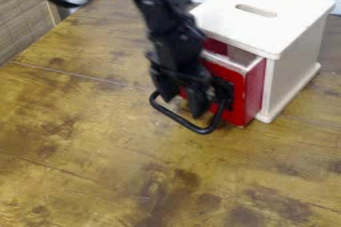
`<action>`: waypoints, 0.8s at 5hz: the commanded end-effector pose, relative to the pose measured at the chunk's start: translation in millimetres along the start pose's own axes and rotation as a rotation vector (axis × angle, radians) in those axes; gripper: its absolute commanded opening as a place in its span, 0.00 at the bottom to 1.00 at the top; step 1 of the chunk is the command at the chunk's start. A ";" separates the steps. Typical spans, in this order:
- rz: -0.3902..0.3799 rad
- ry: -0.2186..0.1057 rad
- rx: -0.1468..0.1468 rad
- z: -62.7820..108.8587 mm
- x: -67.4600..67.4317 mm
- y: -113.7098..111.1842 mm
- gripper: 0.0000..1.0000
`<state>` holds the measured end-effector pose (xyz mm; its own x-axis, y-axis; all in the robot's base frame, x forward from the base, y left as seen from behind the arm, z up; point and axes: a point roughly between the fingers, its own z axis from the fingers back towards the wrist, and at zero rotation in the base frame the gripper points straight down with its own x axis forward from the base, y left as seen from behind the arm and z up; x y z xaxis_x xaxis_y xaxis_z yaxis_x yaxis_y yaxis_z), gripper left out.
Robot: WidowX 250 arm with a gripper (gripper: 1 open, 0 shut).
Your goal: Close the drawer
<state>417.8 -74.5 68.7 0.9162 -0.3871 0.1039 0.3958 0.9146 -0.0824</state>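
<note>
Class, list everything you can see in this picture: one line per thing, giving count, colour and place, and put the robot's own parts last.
Wooden box: one, pale wood with a slot in its top, upper right on the table.
Drawer: one, red front, at the box's left face, mostly pushed in.
Loop handle: one, black, sticking out from the drawer front toward the table's middle.
Table: one, brown worn wood, filling the view.
Robot arm: one, black, reaching in from top left.
Pincer: one, black, pointing down in front of the drawer, open.
</note>
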 end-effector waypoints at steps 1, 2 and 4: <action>-0.065 -0.026 0.092 19.1 18.8 23.0 1.00; -0.070 -0.026 0.147 27.0 24.0 25.4 1.00; -0.050 -0.093 0.168 25.9 25.6 27.6 1.00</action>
<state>437.6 -76.6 67.9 0.8867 -0.4482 0.1135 0.4488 0.8934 0.0214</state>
